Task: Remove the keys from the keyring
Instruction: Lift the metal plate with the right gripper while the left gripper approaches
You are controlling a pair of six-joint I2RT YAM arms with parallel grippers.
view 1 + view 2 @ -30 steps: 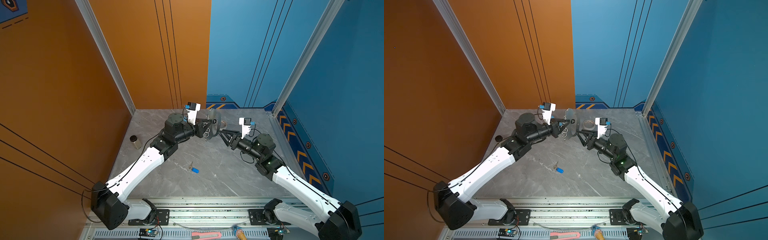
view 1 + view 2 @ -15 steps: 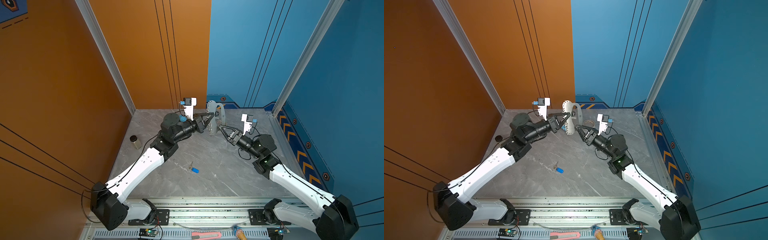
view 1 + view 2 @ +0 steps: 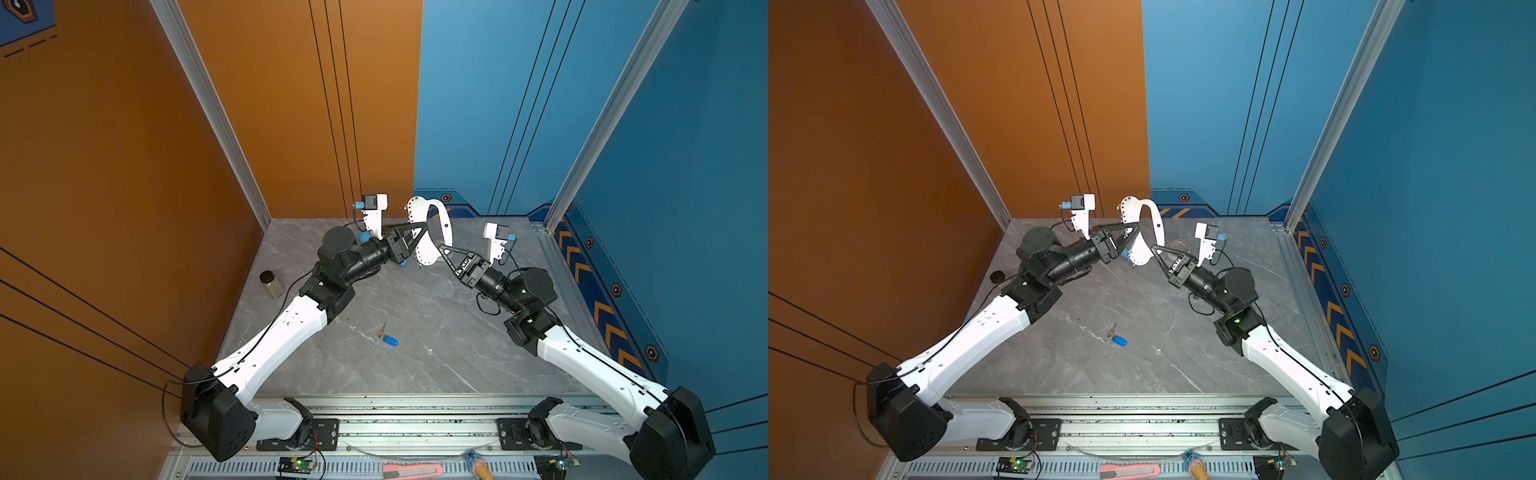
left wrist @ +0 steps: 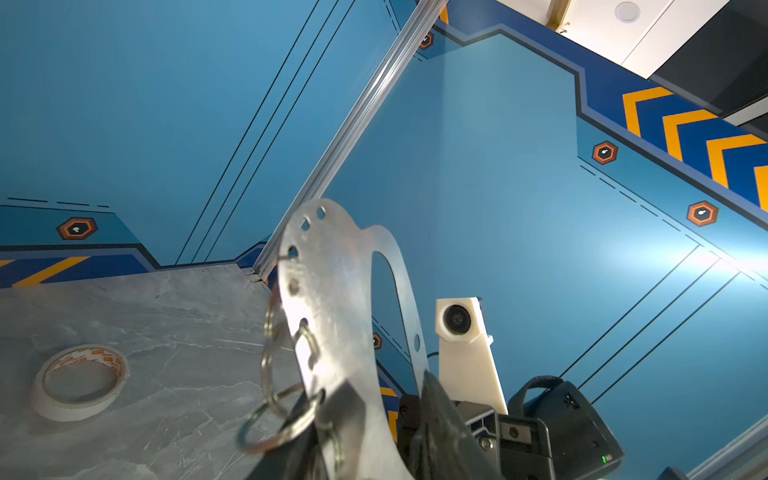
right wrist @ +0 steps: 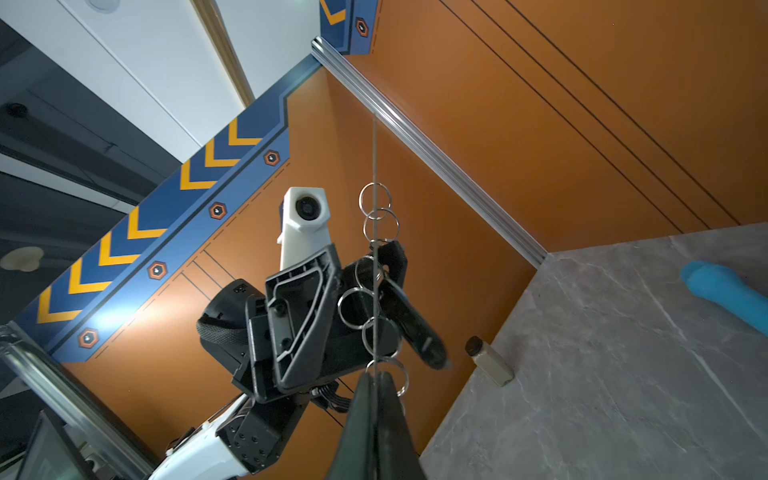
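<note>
From where I stand, the front and middle of the table [image 3: 415, 365] are open, with only the keys [image 3: 388, 338] lying there, well clear of both arms. The back is crowded: the keyring [image 3: 427, 253] stands upright in the air, with the left gripper [image 3: 424, 231] and right gripper [image 3: 439, 247] meeting it from either side. Tape [image 3: 1177, 245] lies behind it, a tube [image 5: 723, 291] is nearby, and a jar [image 3: 271, 283] stands by the orange wall.

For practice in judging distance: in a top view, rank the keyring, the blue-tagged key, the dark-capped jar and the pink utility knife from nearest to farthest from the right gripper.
1. keyring: held by the right gripper, raised at the back.
2. blue-tagged key: on the table, middle.
3. dark-capped jar: table's left edge.
4. pink utility knife: front rail, off the table.
</note>
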